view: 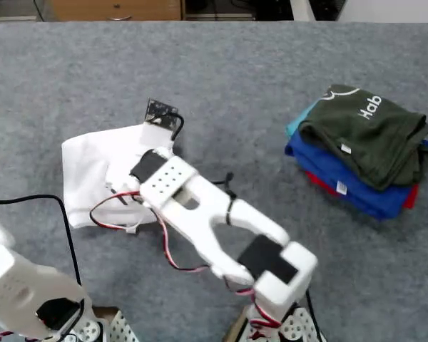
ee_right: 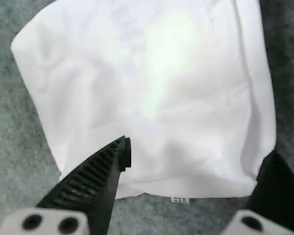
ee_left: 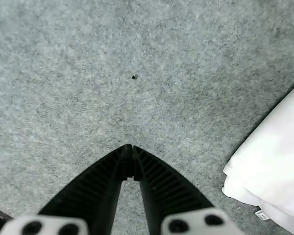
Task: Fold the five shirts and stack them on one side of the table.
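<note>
L gripper (ee_left: 132, 161): fingers together, nothing btwn them, low over grey table (ee_left: 88, 73), just beside the white shirt (ee_left: 274, 166) edge. R gripper (ee_right: 198, 156): fingers wide apart above the white shirt, one tip over the cloth, the other at its edge; can't tell if touching. White shirt lies roughly folded under the R arm (view: 214, 214). Farther off, well apart from white shirt on the R arm's side, there's a stack: dark green shirt (view: 367, 135) on top, blue shirt (view: 328, 167) under it, red (view: 411, 196) & teal (view: 299, 122) edges peeking out.
</note>
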Tool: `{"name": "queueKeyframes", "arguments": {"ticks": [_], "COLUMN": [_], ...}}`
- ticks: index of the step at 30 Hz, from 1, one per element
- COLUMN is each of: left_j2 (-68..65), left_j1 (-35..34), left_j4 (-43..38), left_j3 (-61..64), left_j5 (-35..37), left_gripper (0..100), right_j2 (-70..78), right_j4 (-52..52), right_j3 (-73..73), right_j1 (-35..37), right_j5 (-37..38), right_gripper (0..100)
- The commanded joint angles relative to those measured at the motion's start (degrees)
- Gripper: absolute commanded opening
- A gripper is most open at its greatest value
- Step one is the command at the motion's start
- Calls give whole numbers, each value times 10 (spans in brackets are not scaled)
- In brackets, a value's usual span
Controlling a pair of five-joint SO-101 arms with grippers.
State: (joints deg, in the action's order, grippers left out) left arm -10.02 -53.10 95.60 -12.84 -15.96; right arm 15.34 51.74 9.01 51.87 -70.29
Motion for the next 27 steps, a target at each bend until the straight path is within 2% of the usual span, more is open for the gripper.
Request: {"name": "queueKeyframes", "arguments": {"ticks": [1, 7, 11, 15, 27], "left_j2": [27, 27, 27, 27, 27], "left_j1": [-5, -5, -5, -5, -5], "left_j4": [-7, -7, -7, -7, -7], "left_j3": [1, 1, 1, 1, 2], "left_j5": [-5, -5, -5, -5, -5], "left_gripper": [19, 19, 19, 19, 19], "right_j2": [48, 120, 156, 171, 95], "right_j4": [-20, -18, -18, -17, 135], "right_j3": [-47, -98, -127, -136, -183], "right_j1": [-2, -33, -56, -69, -108], "right_j5": [-14, -13, 1, 58, 154], "right_gripper": [400, 374, 198, 7, 3]}}
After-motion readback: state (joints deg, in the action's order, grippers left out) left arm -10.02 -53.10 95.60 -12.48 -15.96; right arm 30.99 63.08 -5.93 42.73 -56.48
